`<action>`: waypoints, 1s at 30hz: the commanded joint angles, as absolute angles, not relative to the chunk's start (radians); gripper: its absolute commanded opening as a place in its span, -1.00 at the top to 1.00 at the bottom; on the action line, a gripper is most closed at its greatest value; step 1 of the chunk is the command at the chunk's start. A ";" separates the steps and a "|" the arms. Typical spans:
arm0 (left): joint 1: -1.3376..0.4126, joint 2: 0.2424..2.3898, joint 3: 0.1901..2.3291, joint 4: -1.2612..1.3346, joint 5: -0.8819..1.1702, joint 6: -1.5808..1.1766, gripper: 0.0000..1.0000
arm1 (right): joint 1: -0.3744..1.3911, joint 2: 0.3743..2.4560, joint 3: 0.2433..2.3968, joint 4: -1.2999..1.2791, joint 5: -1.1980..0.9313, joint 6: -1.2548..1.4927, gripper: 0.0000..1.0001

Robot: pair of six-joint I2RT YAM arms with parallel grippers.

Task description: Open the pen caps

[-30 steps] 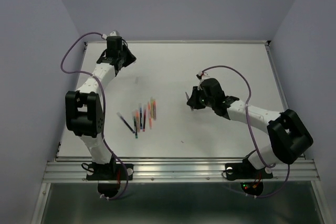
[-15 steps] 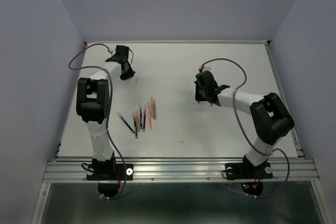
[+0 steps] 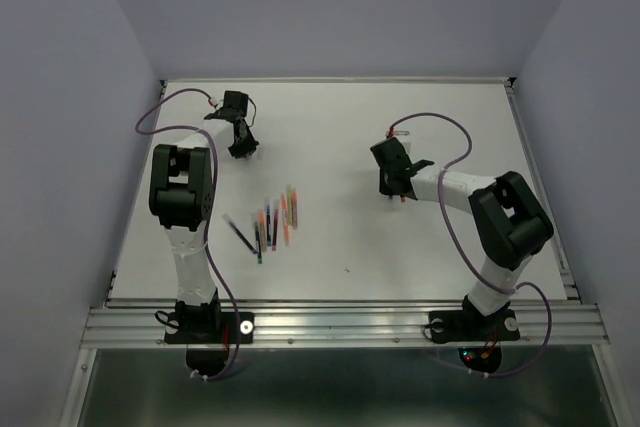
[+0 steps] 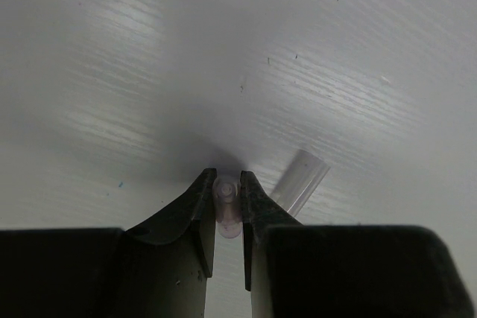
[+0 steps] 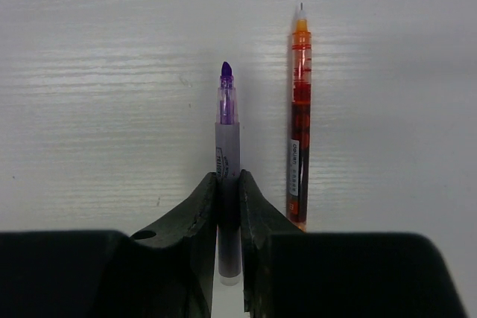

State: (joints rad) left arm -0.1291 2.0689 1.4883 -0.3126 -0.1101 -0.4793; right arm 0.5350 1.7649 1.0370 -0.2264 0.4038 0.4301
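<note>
Pinching one pale pink cap (image 4: 226,214), the left claw (image 4: 226,182) sits closed on it, a second clear cap (image 4: 302,180) lying just beside on the table (image 4: 149,50). The right claw (image 5: 227,178) clamps one purple pen (image 5: 226,135) (tip bare), one orange pen (image 5: 299,117) alongside.

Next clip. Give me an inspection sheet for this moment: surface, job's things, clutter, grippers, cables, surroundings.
Surface: white table, a few small specks.
Job's things: pens clustered centre-left; orange pen lying uncapped beside the right gripper; clear cap loose on the table.
Clutter: nothing seen.
Grippers: left gripper shut on a pink cap; right gripper shut on an uncapped purple pen.
Cables: purple cables loop off both arms, away from the pens.
Surroundings: lilac walls; metal rail at the near edge.
</note>
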 commanded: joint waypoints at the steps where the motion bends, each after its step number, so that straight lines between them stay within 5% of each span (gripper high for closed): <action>1: -0.126 2.077 1.525 -0.324 -0.115 -0.474 1.00 | 0.528 1.772 1.077 -0.248 0.494 0.451 0.66; 9: -0.127 2.083 1.523 -0.321 -0.095 -0.479 0.80 | 0.528 1.795 1.094 -0.258 0.511 0.442 0.46; 25: -0.152 2.031 1.512 -0.337 -0.118 -0.482 0.01 | 0.528 1.701 1.097 -0.273 0.446 0.416 0.13; 30: -0.163 1.996 1.516 -0.354 -0.138 -0.483 -0.03 | 0.528 1.655 1.100 -0.256 0.393 0.390 0.03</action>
State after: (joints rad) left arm -0.1513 2.0739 1.4948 -0.3099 -0.1078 -0.4839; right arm 0.5350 1.7184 1.0569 -0.2806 0.4351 0.4145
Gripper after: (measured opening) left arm 0.513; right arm 0.479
